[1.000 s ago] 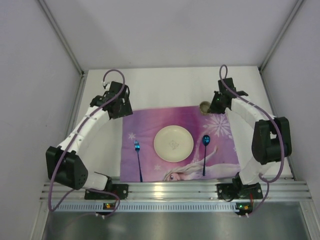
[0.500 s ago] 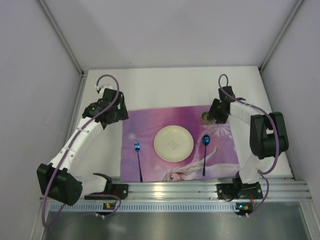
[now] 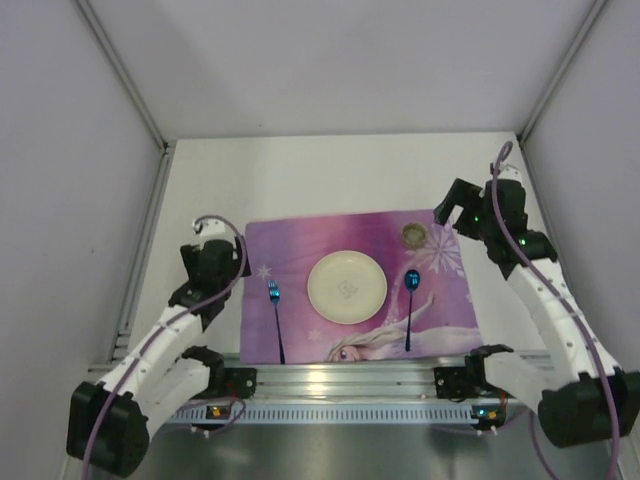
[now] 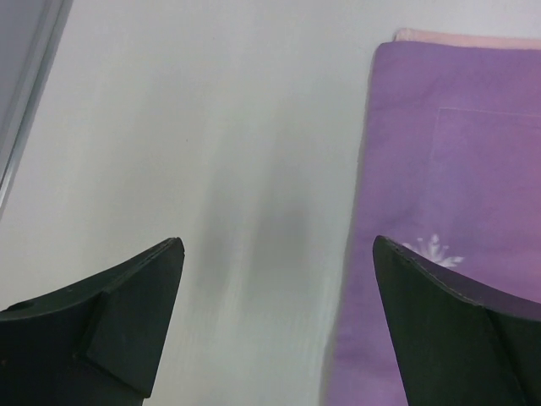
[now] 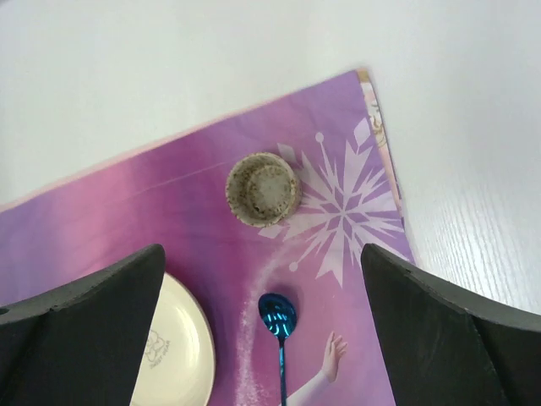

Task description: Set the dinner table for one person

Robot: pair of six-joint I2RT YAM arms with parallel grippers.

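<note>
The dinner table (image 3: 330, 175) is the plain white top that fills the floor of the booth beyond the arm bases. A purple placemat (image 3: 300, 240) lies flat on its near half. A cream plate (image 3: 347, 287) sits at the middle of the mat and serves as the marker for everything else.

A blue fork (image 3: 276, 318) lies to the left of the plate with its handle toward the near edge. A blue spoon (image 3: 410, 300) lies to the right of the plate, set the same way. A small brownish cup (image 3: 414, 235) stands upright beyond the plate and to its right, on the mat near the far right corner. None of these touches the plate.

The left gripper (image 4: 279, 249) hangs well left of the plate, over bare table beside the mat's edge, with its jaws spread and nothing between them. The right gripper (image 5: 262, 254) hangs right of the plate and beyond it, looking down on the cup, jaws also spread wide and empty.

As far as I can judge, the place setting looks finished: plate, fork, spoon and cup are all laid. No knife or napkin is in view. What is left seems to be only clearing the arms away.
</note>
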